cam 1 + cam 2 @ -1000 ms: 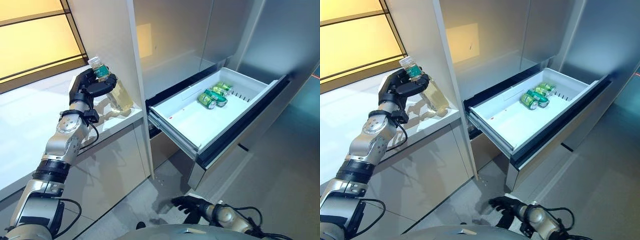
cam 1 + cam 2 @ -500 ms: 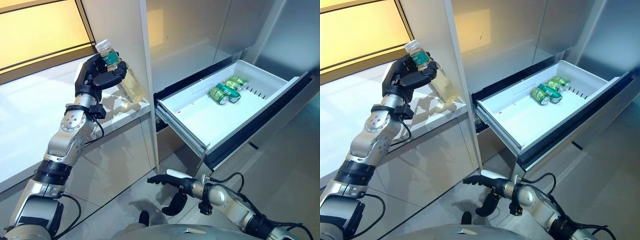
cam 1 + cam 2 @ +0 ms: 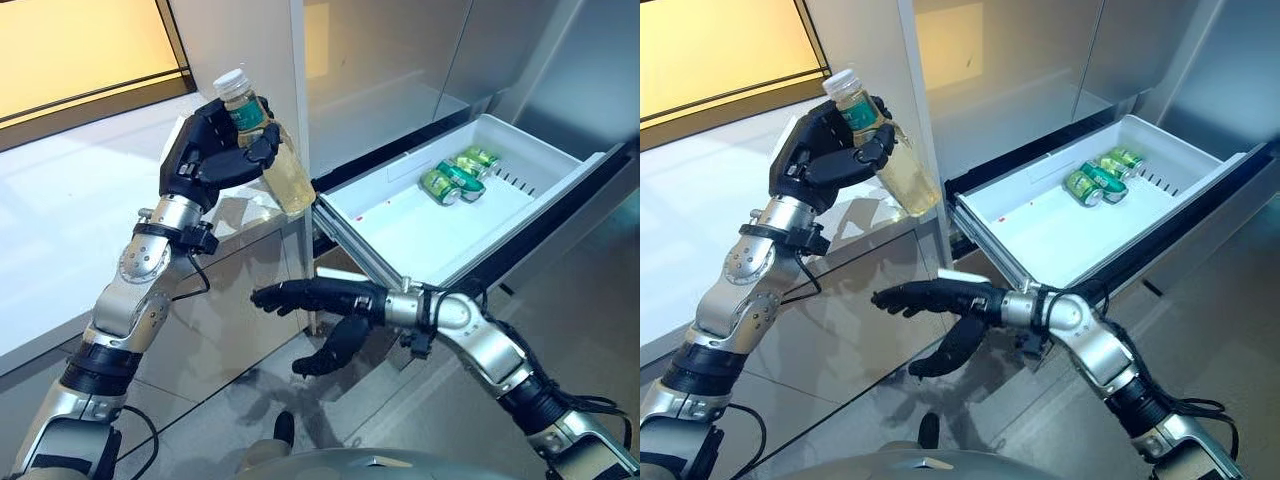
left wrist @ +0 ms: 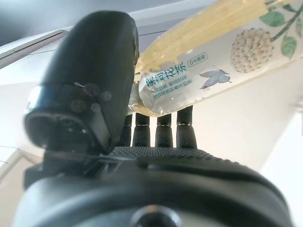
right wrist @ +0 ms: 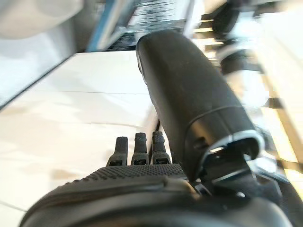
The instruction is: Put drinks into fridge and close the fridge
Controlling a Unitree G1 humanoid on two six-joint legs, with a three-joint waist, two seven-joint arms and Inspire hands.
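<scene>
My left hand (image 3: 212,158) is shut on a clear bottle (image 3: 268,155) of pale yellow drink with a white cap and green label, held tilted in the air above the white counter's (image 3: 70,230) end, beside the tall cabinet panel. The bottle also shows in the left wrist view (image 4: 208,61). My right hand (image 3: 318,300) is open with straight fingers, raised below the bottle and in front of the fridge's open white drawer (image 3: 400,235). Green cans (image 3: 452,176) lie at the drawer's far end.
The drawer sticks out into the passage at the right, with grey fridge doors (image 3: 570,80) behind it. The tall white panel (image 3: 250,50) stands between counter and fridge. Grey floor (image 3: 600,330) lies in front.
My right hand has risen from below the counter top to just below the bottle. My left hand has moved the held bottle a little toward the drawer. The camera has shifted too.
</scene>
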